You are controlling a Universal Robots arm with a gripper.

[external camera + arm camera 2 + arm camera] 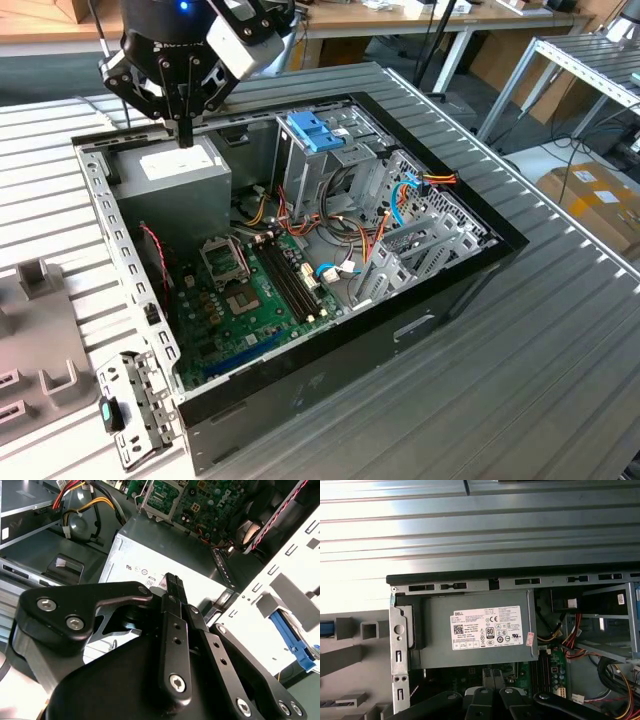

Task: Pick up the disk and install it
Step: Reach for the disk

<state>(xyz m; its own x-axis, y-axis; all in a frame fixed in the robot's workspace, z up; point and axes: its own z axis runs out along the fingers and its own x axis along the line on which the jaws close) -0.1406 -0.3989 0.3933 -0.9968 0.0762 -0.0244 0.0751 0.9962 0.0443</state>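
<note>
Exterior view, inventory of items.

Case: open, laid flat on the slatted tabletop.

Gripper: hung over one corner of the case, directly above the grey power supply. The fingers are seen pressed together, with nothing held between them. In the second wrist view the gripper is seen close over the supply's white sticker. Whether contact is made cannot be told.

Cage: blue-topped, set just beside the supply and apart from the gripper.

Cables: orange, blue and red, strung loosely past the cage, above the motherboard.

Disk: its place cannot be told, nor whether it is already seated in the cage.

Hazards, as judged:
- The supply's lid could be struck or its sticker scraped if the closed gripper is lowered where it hangs.
- A grasp could be aimed at the wrong box, as the supply is the nearest flat body.
- Loose cables could be snagged or pinched by any travel toward the cage.
- The disk could be jammed in the cage if it is presented tilted.
</note>
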